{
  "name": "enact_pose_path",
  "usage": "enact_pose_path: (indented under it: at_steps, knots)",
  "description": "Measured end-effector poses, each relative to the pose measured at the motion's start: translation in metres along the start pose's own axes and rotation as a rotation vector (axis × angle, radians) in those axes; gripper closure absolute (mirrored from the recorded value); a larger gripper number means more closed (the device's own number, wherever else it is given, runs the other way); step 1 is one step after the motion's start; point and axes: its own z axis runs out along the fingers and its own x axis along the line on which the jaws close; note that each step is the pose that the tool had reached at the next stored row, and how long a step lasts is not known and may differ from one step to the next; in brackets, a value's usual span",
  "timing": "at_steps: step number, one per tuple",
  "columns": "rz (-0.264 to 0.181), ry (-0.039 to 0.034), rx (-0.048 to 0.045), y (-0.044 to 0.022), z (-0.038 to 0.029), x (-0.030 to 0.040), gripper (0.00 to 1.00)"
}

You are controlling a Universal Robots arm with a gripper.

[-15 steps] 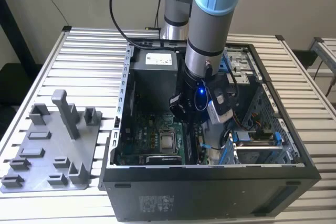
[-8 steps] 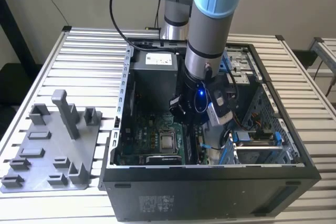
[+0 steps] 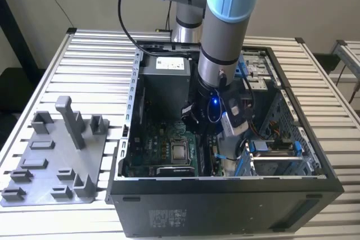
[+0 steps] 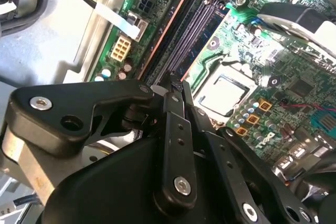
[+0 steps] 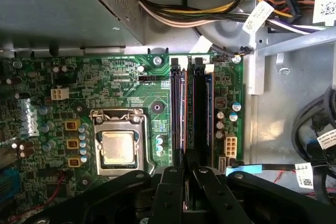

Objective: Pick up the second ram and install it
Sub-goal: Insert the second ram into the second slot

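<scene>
Gripper (image 5: pixel 186 182) – fingers drawn nearly together, seemingly pinching the second ram (image 5: pixel 188 129) edge-on. The stick's long axis runs straight away from the fingers, along the motherboard (image 5: pixel 126 82) slots, beside the processor socket (image 5: pixel 119 142).

An open black computer case (image 3: pixel 225 209) lay on the slatted counter (image 3: pixel 84 66). Inside sat a green motherboard (image 5: pixel 121 93) with a bare metal processor (image 5: pixel 118 147) in its socket — and a grey power supply box (image 3: pixel 164 77) beyond. A grey plastic fixture (image 3: pixel 53 161) stood to the exterior view's left.
</scene>
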Motion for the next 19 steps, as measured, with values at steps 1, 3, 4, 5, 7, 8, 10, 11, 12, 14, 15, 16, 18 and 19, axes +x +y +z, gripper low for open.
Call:
enact_pose_path:
  at_steps: [1, 3, 4, 5, 7, 8, 10, 11, 12, 14, 15, 16, 18, 19]
  knots:
    - [0.002, 0.0, -0.0002, 0.0, 0.0003, 0.0, 0.86]
    - [0.004, 0.0, -0.0005, 0.0001, 0.0011, -0.0001, 0.86]
    - [0.004, 0.0, -0.0004, 0.0001, 0.0015, -0.0001, 0.86]
    - [0.004, 0.0001, -0.0003, 0.0001, 0.0018, -0.0001, 0.86]
    - [0.005, 0.0001, -0.0004, 0.0002, 0.0028, -0.0001, 0.86]
    - [0.005, 0.0001, -0.0002, 0.0003, 0.0032, -0.0001, 0.86]
    - [0.005, 0.0002, 0.0002, 0.0003, 0.0036, -0.0002, 0.86]
    - [0.005, 0.0003, 0.0004, 0.0003, 0.0038, -0.0005, 0.86]
    - [0.005, 0.0002, 0.0009, 0.0004, 0.0039, -0.0006, 0.86]
    - [0.005, -0.0001, 0.0026, 0.0005, 0.0044, -0.0011, 0.86]
    - [0.004, 0.0002, 0.0037, 0.0005, 0.0043, -0.0015, 0.86]
    - [0.005, 0.0003, 0.0049, 0.0004, 0.0042, -0.0015, 0.86]
    - [0.005, 0.0003, 0.0058, 0.0004, 0.0041, -0.0015, 0.86]
    - [0.005, 0.0003, 0.0057, 0.0004, 0.0041, -0.0015, 0.86]
